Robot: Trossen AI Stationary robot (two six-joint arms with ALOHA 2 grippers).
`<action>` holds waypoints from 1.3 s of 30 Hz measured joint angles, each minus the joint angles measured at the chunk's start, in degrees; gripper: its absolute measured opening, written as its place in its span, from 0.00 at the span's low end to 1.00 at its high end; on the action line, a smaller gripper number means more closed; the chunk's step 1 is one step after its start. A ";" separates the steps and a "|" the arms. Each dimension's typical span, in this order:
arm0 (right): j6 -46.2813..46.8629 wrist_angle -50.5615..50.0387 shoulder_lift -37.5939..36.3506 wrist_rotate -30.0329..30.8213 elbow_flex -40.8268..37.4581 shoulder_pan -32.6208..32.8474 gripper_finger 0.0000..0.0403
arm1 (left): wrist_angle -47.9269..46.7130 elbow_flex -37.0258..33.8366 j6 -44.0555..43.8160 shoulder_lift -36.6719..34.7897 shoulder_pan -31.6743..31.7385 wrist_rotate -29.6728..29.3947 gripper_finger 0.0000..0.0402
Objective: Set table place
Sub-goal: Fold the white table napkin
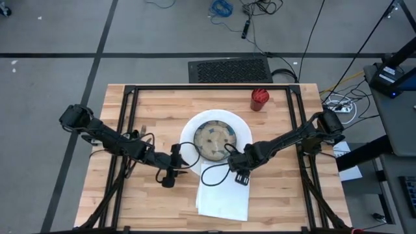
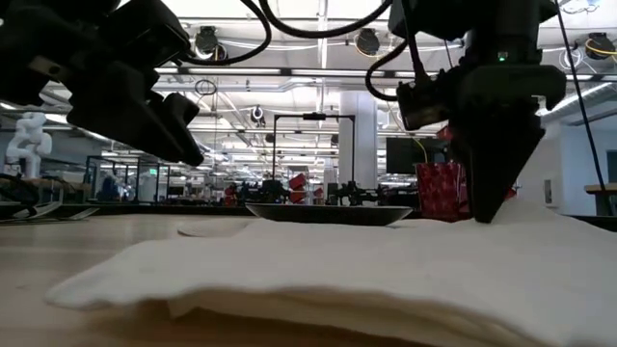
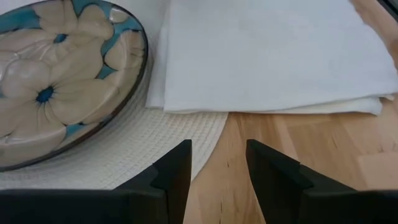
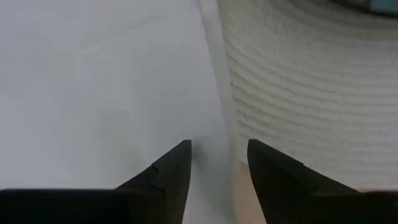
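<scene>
The table (image 1: 273,195), a wide top of light wood planks in a black tube frame, fills the middle of the high view. Both dark arms reach across it from its two sides toward the centre.

The left arm stretches low from the table's left edge, elbow out, its wrist ending just left of the place setting. The left gripper (image 3: 217,165) hovers over bare wood beside the mat's rim, its fingers (image 3: 177,168) parted by a narrow gap and grasping nothing.

The right arm comes in from the right edge, sloping down to the centre. The right gripper (image 4: 219,163) points steeply down in the low view, its tips at the top edge of the napkin where it meets the mat. Its fingers (image 4: 267,168) stand slightly apart with nothing between them; whether they touch the cloth cannot be told.

A round white woven placemat (image 1: 242,133) lies at the table's centre. A folded white napkin (image 1: 224,198) lies just in front of it, its upper edge overlapping the mat's rim. On the mat sits a plate (image 1: 214,138) with a teal and beige flower pattern. A red cup (image 1: 259,99) stands upright near the far edge, well apart from the mat.
</scene>
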 joint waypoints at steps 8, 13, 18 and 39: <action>-1.39 -0.01 -0.22 -1.82 1.93 0.43 0.34 | 1.64 0.00 0.39 0.00 0.00 -0.61 0.35; -1.56 -1.96 0.07 -2.00 0.93 0.48 0.30 | 1.74 0.00 0.09 0.00 0.00 -1.51 0.35; -0.38 -1.88 0.11 -1.45 0.02 0.48 0.27 | 1.70 0.00 -0.02 0.00 0.00 -1.51 0.35; 2.25 -5.40 0.15 -4.46 0.02 0.39 0.26 | 1.70 0.00 -1.46 0.00 0.00 -1.49 0.35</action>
